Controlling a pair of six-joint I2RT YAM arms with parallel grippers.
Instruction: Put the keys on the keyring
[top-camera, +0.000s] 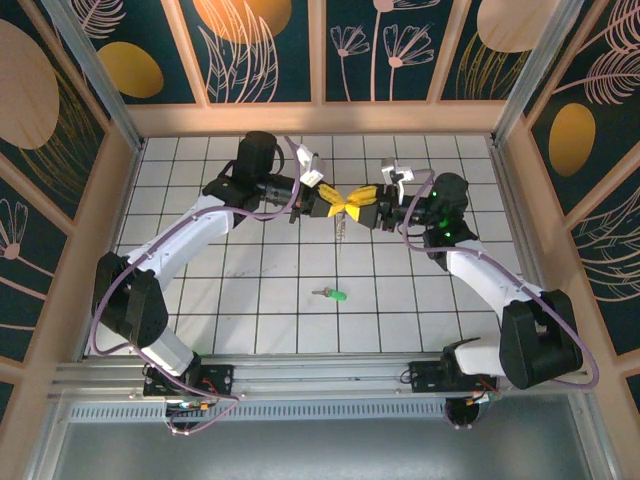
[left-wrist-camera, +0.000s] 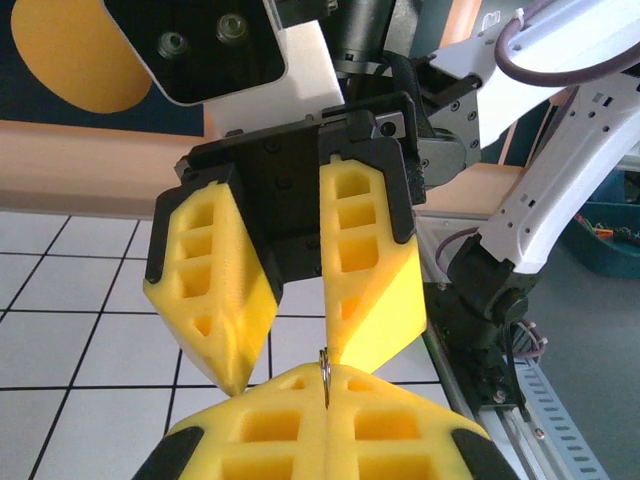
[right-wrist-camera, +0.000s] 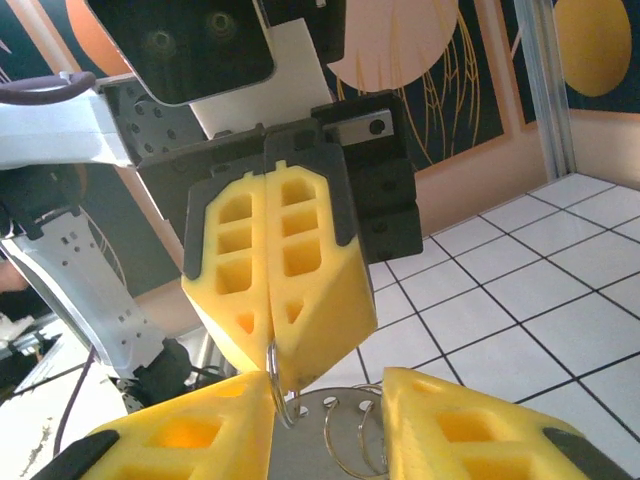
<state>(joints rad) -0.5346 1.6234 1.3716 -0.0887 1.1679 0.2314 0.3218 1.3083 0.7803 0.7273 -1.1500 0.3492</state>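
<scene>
Top external view: the two arms meet above the middle of the table (top-camera: 250, 300). The left gripper (top-camera: 343, 205) and the right gripper (top-camera: 361, 199) are nose to nose, and the keyring (top-camera: 341, 229) hangs as a thin sliver just beneath them. The green-handled screwdriver (top-camera: 335, 294) lies flat on the tiles nearer the arm bases, well apart from both grippers and touched by nothing.

Left wrist view: the left gripper's fingers are pressed together, and the thin wire of the ring stands up out of the seam between them. Read this as a pinch on the keyring. The right gripper's fingers, facing you, stand apart; one tip is just beside the wire and the other is clear of it.

Right wrist view: the same pinch from the opposite side. Wire loops and a greyish metal plate (right-wrist-camera: 330, 425) pierced with holes hang below the closed left fingers. They sit between the parted right fingers, which flank them without clamping. You cannot tell from here whether a right pad touches the wire.

Progress, as a judgement: only the preparation is done, with the ring lifted off the table and presented between the arms. The main part of the task is left for you. The keys must be threaded onto the ring's wire. The right gripper looks placed either to take a second hold or to part the coil; the pictures do not settle which.
</scene>
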